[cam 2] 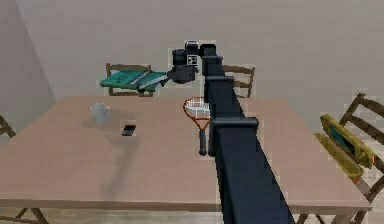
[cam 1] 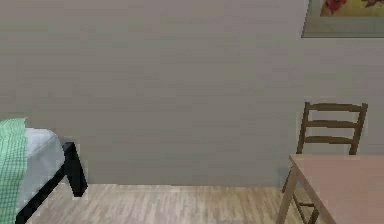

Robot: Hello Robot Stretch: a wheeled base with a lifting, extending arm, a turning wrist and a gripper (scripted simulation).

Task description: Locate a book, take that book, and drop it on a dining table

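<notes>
Over wooden table (cam 2: 70, 160), end effector (cam 2: 170, 74) holds green book (cam 2: 132, 79) (racket (cam 2: 197, 110) nearby).

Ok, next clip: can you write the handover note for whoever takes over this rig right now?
The hand holds the green book, which hangs at its far end clear of the dining table, seemingly above the table's far side.
On the table: a racket, a pale cup-like thing and a small dark flat thing.
Done: book found and picked up, arm reaching out over the table.
Left: drop the book on the tabletop. The bare patch left of the racket looks like a fair landing spot.
</notes>
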